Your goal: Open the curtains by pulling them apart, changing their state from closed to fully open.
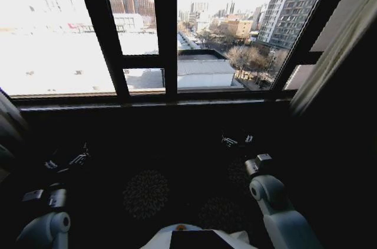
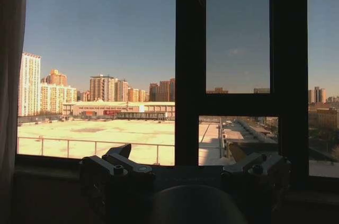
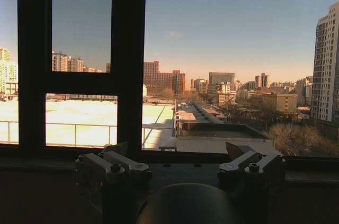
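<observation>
Now curtains (image 1: 336,49) drawn aside, left hand (image 2: 183,161) spread low, right hand (image 3: 177,155) spread low.

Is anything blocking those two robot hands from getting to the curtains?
Nothing visible does. The curtains are already drawn to the window's far edges. The left gripper and right gripper hang low below the sill, both open, with dark open space toward each panel.

No legible txt, labels or nos. anywhere — nothing readable.
</observation>
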You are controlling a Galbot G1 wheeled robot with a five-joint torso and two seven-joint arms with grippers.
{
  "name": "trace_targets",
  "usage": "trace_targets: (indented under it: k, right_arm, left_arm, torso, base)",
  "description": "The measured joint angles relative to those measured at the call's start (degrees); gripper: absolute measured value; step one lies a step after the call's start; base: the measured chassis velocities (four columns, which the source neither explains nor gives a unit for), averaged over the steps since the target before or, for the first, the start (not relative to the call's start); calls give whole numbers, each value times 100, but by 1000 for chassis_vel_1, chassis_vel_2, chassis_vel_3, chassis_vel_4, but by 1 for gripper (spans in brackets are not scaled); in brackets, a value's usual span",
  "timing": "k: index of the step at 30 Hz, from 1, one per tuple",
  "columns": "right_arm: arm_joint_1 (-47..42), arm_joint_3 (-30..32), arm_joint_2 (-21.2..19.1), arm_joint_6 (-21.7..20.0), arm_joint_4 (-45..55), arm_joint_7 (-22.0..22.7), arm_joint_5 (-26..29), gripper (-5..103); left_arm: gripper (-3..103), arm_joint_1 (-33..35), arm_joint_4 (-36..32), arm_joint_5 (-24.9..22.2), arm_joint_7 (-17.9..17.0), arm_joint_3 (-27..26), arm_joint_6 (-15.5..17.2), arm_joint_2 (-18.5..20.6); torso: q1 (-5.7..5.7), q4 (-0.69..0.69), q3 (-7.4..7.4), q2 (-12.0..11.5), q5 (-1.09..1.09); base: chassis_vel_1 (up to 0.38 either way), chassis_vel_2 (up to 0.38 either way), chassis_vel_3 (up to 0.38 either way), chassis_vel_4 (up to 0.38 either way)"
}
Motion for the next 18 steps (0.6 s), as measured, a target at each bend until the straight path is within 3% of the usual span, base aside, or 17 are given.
trace_targets:
  k: [18]
  right_arm:
    - [23, -17, 4, 0, -61, -17, -4, 100]
  left_arm:
    - [100, -20, 41, -2, 2, -11, 3, -2]
  torso:
    - [0, 0, 0, 0, 0]
  base:
    - [0, 0, 0, 0]
